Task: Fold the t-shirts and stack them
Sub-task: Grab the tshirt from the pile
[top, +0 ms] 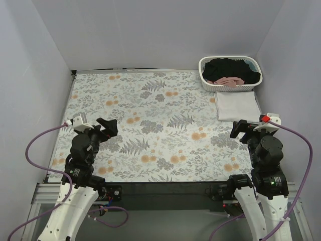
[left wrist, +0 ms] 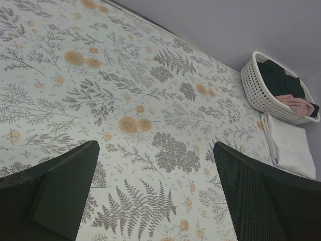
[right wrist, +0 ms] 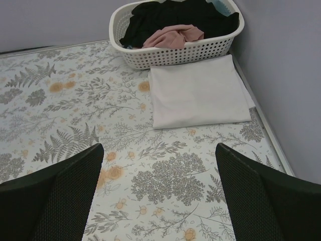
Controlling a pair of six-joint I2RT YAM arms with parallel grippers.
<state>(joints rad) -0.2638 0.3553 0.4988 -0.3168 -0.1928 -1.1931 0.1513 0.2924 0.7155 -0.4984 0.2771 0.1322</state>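
A folded white t-shirt (top: 236, 105) lies flat at the table's far right, just in front of the basket; it also shows in the right wrist view (right wrist: 198, 91) and the left wrist view (left wrist: 290, 145). A black t-shirt (top: 228, 68) and a dusty-pink t-shirt (top: 228, 81) lie crumpled in the white slotted basket (top: 207, 81); both show in the right wrist view, the black one (right wrist: 170, 15) behind the pink one (right wrist: 173, 35). My left gripper (top: 105, 126) is open and empty above the near left of the table. My right gripper (top: 239, 129) is open and empty above the near right.
The floral-print cloth (top: 150, 125) covers the whole table. Grey walls close in the left, back and right sides. The basket stands in the far right corner against the wall. Purple cables loop beside both arms.
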